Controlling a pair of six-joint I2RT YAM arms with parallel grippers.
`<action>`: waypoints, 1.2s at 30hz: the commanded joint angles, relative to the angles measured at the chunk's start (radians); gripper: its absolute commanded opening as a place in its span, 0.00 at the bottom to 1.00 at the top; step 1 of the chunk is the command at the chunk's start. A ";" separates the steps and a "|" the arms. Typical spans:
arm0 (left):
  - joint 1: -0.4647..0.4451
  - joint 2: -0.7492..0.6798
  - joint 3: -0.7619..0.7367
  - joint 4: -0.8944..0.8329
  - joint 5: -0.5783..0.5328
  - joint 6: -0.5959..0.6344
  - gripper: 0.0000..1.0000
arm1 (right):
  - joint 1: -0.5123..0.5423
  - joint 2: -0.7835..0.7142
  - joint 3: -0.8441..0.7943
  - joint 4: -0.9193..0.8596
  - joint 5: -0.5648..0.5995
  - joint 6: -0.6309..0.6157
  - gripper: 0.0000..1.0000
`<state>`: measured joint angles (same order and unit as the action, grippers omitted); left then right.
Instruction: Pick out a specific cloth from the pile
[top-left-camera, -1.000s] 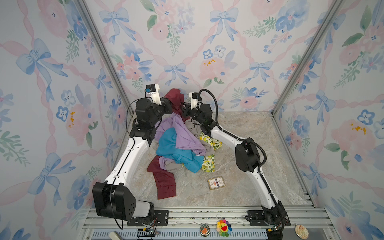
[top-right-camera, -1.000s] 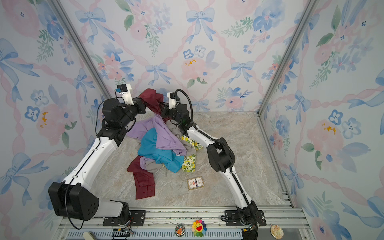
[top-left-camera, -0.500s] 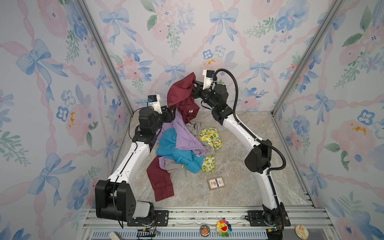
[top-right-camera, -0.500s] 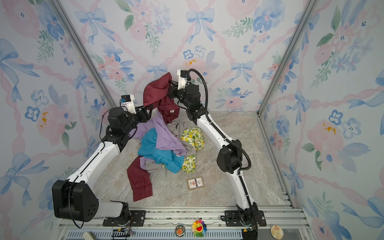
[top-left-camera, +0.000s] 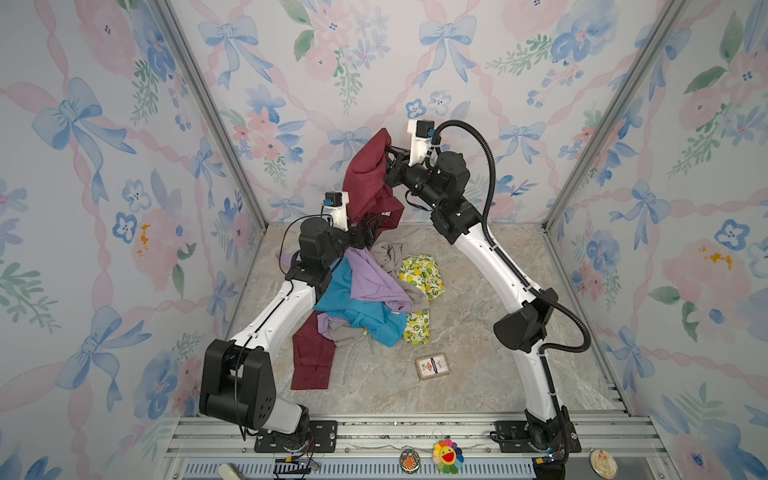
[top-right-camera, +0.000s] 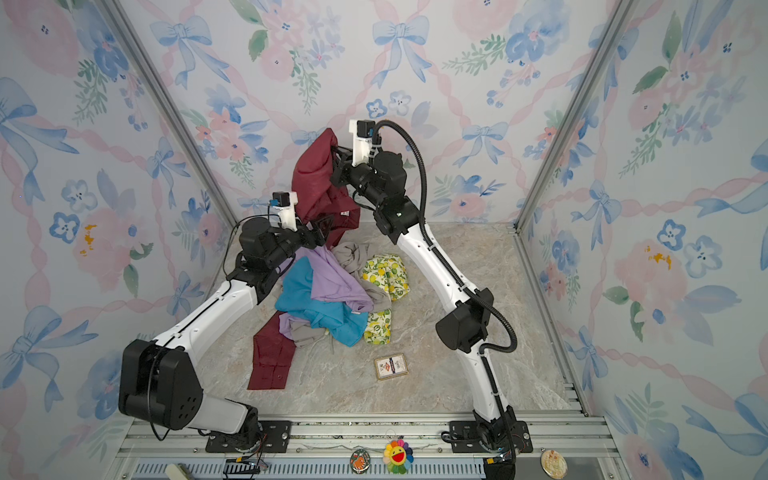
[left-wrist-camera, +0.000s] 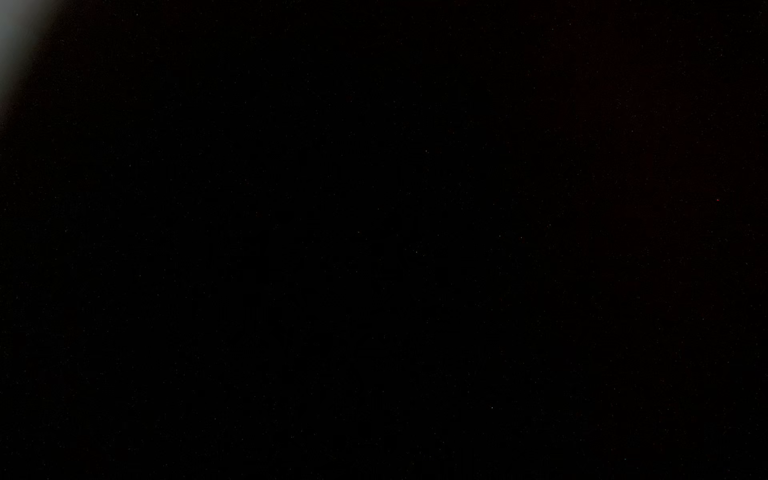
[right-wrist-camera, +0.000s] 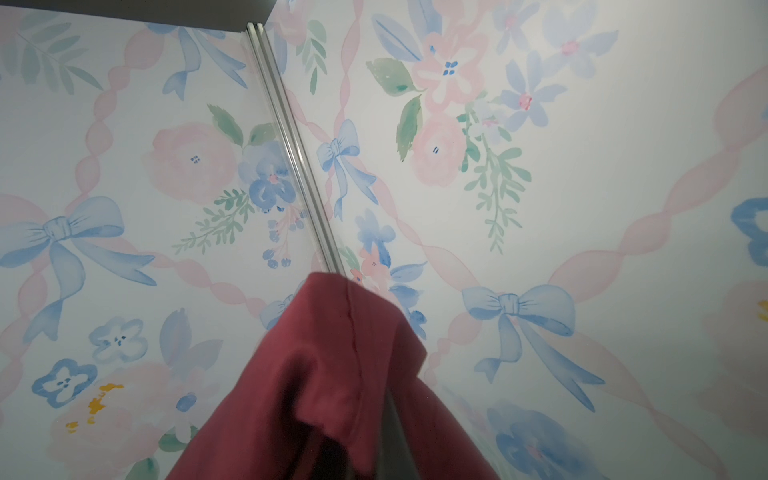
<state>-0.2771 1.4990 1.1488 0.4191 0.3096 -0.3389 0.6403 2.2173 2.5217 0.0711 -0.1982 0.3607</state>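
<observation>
My right gripper (top-left-camera: 390, 154) is clamped on a fold of the large dark maroon button shirt (top-left-camera: 368, 183), lifted well above the heap of lilac, teal, grey and lemon-print garments (top-left-camera: 365, 291). Below it, my left gripper (top-left-camera: 372, 226) sits against the hanging cloth with its jaws apart. The shirt is soft, light and long, and it trails under that heap, so I would regrip lower, near the collar. A second ago both grippers sat low together; since then the right has climbed and the left has released.

3 floral-papered walls (top-left-camera: 540, 62) enclose a marbled, seemingly stone floor (top-left-camera: 478, 324).
</observation>
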 joint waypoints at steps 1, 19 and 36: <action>-0.036 0.095 0.076 0.037 -0.061 0.052 0.89 | 0.032 -0.123 -0.043 0.068 -0.012 -0.025 0.00; -0.003 0.347 0.496 0.097 -0.146 0.001 0.00 | -0.085 -0.525 -0.900 0.296 0.025 0.059 0.00; -0.076 0.376 1.077 -0.174 0.006 -0.044 0.00 | -0.050 -0.233 -0.665 0.128 -0.135 0.114 0.00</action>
<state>-0.3344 1.8946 2.1433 0.1638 0.2958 -0.3450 0.5674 1.9125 1.8050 0.3199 -0.2855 0.4686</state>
